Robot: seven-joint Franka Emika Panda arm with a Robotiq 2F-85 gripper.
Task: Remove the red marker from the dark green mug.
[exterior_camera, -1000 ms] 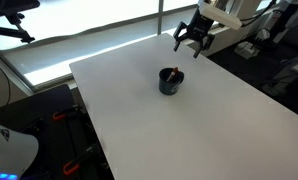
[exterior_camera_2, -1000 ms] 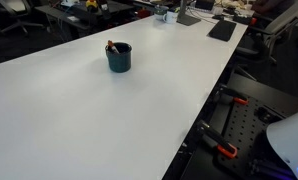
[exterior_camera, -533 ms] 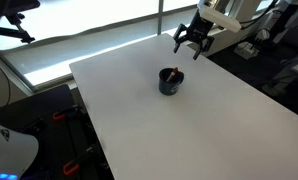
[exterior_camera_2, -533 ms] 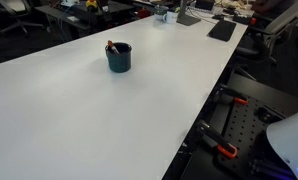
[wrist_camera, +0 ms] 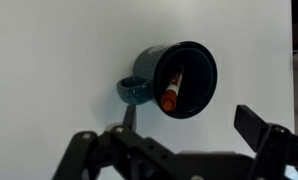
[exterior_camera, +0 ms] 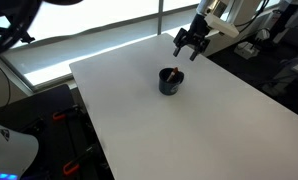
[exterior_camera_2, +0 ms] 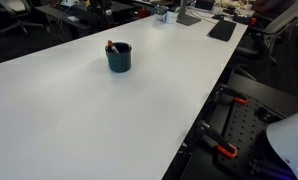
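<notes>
The dark green mug (exterior_camera: pixel 171 81) stands upright on the white table (exterior_camera: pixel 199 130); it also shows in the other exterior view (exterior_camera_2: pixel 119 58) and in the wrist view (wrist_camera: pixel 174 78), where its handle points left. The red marker (wrist_camera: pixel 172 88) stands inside the mug and leans on its rim; its tip shows in both exterior views (exterior_camera: pixel 172 72) (exterior_camera_2: pixel 110 45). My gripper (exterior_camera: pixel 190 45) hangs in the air above the table's far edge, apart from the mug. Its fingers (wrist_camera: pixel 186 122) are spread wide and empty, with the mug between and beyond them.
The table's edge runs close behind the gripper (exterior_camera: pixel 159 35). A keyboard (exterior_camera_2: pixel 222 30) and clutter lie on one end of the table. Robot stand parts with red clamps (exterior_camera_2: pixel 224 150) sit beside the table.
The gripper has come down slightly near the table's far edge. The mug and marker have not moved.
</notes>
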